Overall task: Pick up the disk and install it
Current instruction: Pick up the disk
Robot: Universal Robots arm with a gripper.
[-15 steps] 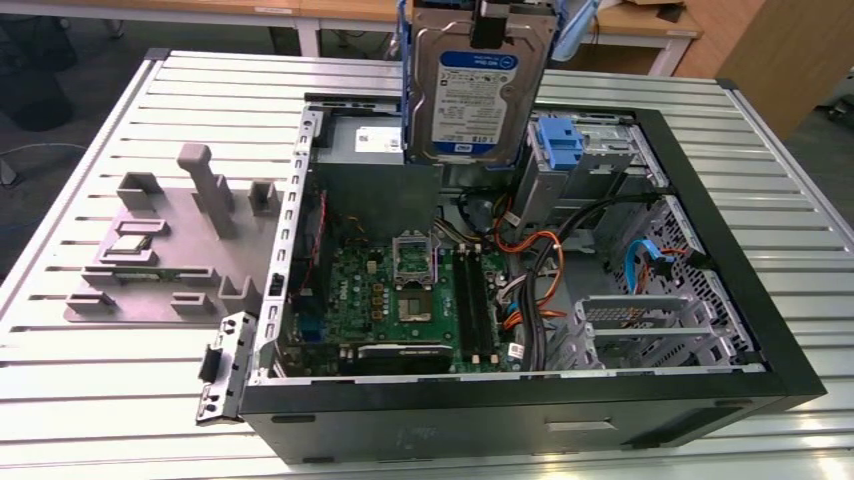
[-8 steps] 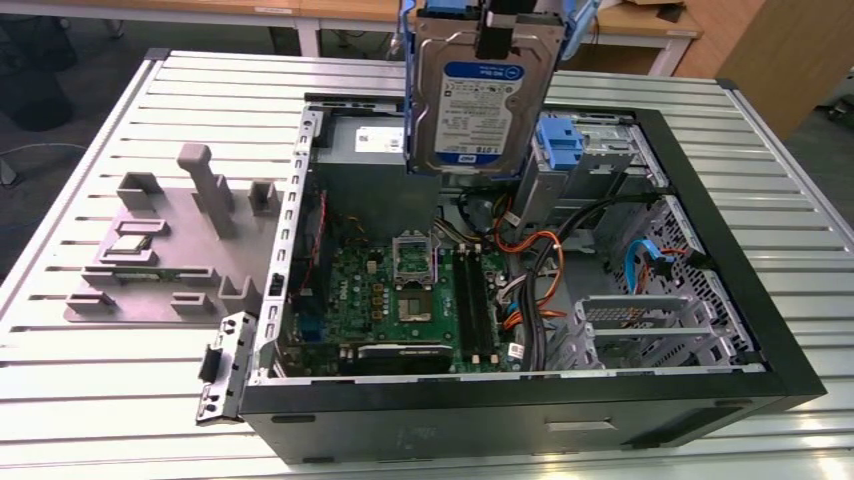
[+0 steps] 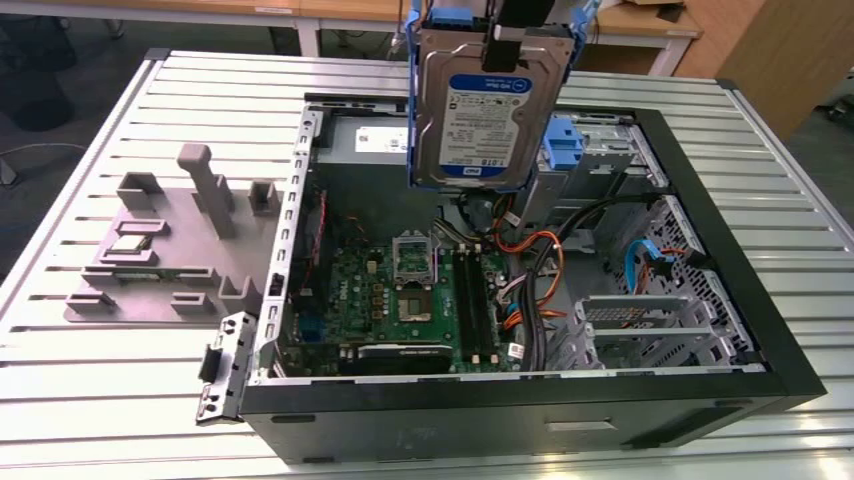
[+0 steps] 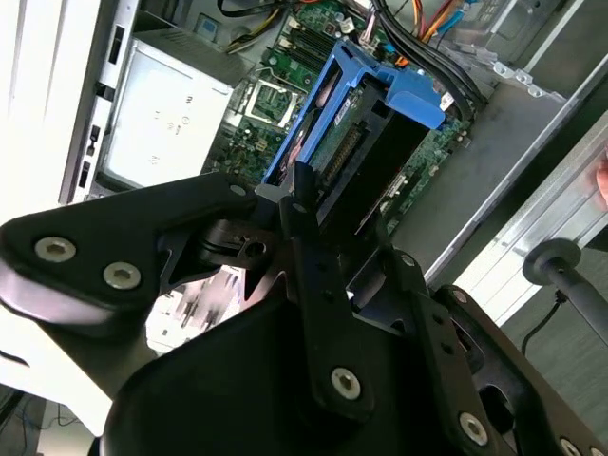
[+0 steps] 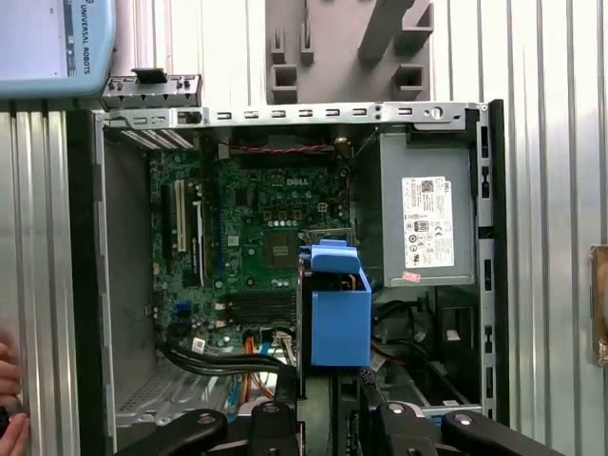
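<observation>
- Pincer (image 3: 505, 45) is seen clamped on the upper edge of the disk (image 3: 487, 120); black fingers (image 4: 318, 275) are pressed to the blue carrier on both sides.
- Disk is held upright in the air over the open case (image 3: 534, 395), label face turned to the exterior view.
- In the first wrist view the carrier is seen edge-on from above, over the motherboard (image 5: 247, 237) edge and just beside the power supply (image 5: 426, 190).
- No contact between disk and case can be made out.
- Case is laid on its side on the slatted metal table (image 3: 120, 400), side panel off, inside exposed.
- Orange cables (image 3: 541, 290) are noted running past the motherboard toward the drive cages (image 3: 641, 320) at the exterior view's right.
- Blue bracket (image 3: 566, 150) is seen standing in the far cage, partly hidden behind the disk.
- Grey fixture (image 3: 147, 270) with upright posts is set on the table at the exterior view's left, apart from the pincer.
- A hand (image 5: 9, 399) is caught at the edge of the first wrist view, outside the case.
</observation>
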